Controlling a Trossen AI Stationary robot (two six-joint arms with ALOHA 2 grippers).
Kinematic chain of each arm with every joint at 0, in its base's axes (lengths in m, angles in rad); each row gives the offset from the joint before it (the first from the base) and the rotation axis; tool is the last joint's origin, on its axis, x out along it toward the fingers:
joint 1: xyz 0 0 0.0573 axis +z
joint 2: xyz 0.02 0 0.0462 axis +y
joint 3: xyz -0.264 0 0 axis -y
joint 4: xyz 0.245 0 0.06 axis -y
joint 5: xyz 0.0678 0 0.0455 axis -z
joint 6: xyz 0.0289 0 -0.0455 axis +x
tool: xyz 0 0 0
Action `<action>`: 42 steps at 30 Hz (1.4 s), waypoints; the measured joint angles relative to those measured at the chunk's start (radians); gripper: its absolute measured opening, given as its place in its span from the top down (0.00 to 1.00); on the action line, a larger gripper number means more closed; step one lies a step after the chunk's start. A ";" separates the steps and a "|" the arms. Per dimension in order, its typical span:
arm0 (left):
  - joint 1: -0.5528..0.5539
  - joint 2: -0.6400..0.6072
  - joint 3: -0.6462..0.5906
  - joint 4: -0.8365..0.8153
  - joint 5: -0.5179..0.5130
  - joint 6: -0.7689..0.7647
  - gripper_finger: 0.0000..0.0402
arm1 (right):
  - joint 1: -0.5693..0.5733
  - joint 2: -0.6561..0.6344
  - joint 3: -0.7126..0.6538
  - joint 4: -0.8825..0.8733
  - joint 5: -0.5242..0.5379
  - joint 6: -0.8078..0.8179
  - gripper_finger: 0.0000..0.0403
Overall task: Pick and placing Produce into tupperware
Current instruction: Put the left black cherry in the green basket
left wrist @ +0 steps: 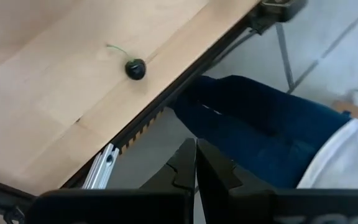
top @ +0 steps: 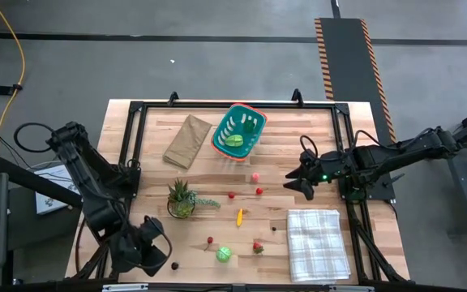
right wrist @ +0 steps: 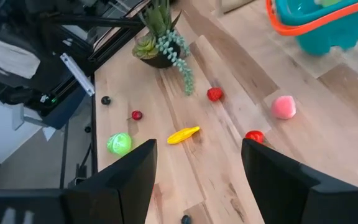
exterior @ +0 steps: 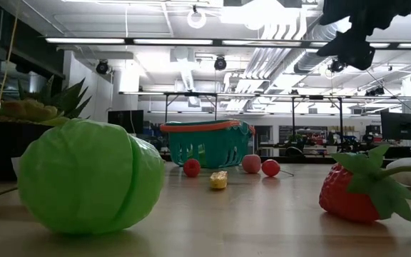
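Observation:
The tupperware, a teal basket with an orange rim, stands at the far middle of the table with a green piece inside. Produce lies loose on the wood: a pink piece, red pieces, a yellow piece, a green ball, a strawberry and a small dark berry. My left gripper hangs shut and empty at the near left corner, close to the dark berry. My right gripper hovers open and empty right of the pink piece, its fingers partly apart.
A spiky potted plant stands left of centre, a flat brown paper bag lies left of the basket, and a checked cloth lies at the near right. A black frame borders the table. A person's leg in blue trousers shows beyond the near edge.

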State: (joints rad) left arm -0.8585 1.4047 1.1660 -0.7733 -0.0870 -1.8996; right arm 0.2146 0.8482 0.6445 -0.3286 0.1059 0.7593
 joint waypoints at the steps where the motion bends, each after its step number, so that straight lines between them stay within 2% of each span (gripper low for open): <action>1: 0.000 0.007 0.000 -0.001 0.000 -0.012 0.99 | 0.000 0.000 0.000 0.000 0.011 0.001 0.44; 5: 0.001 0.033 0.000 -0.002 0.005 -0.049 0.99 | 0.000 0.000 0.000 -0.002 0.054 0.027 0.44; 15: 0.001 0.088 0.000 0.109 0.009 -0.103 1.00 | 0.000 0.002 0.000 -0.004 0.063 0.069 0.44; 19: 0.001 0.125 0.001 0.200 0.022 -0.132 1.00 | 0.000 0.002 0.001 -0.006 0.063 0.030 0.44; 24: 0.001 0.183 0.070 0.193 0.046 -0.164 1.00 | -0.001 0.002 0.001 -0.013 0.052 -0.027 0.44; 28: 0.001 0.223 0.156 0.145 0.045 -0.189 1.00 | -0.001 0.002 0.001 -0.021 0.017 -0.060 0.44; 35: 0.001 0.308 0.326 -0.080 0.054 -0.241 1.00 | -0.001 0.002 0.001 -0.030 -0.011 -0.101 0.44; 42: 0.001 0.364 0.343 -0.163 0.054 -0.252 1.00 | -0.001 0.002 0.001 -0.029 -0.010 -0.125 0.44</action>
State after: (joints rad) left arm -0.8577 1.7689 1.5091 -0.9361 -0.0326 -2.1519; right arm 0.2138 0.8505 0.6453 -0.3575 0.0963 0.6341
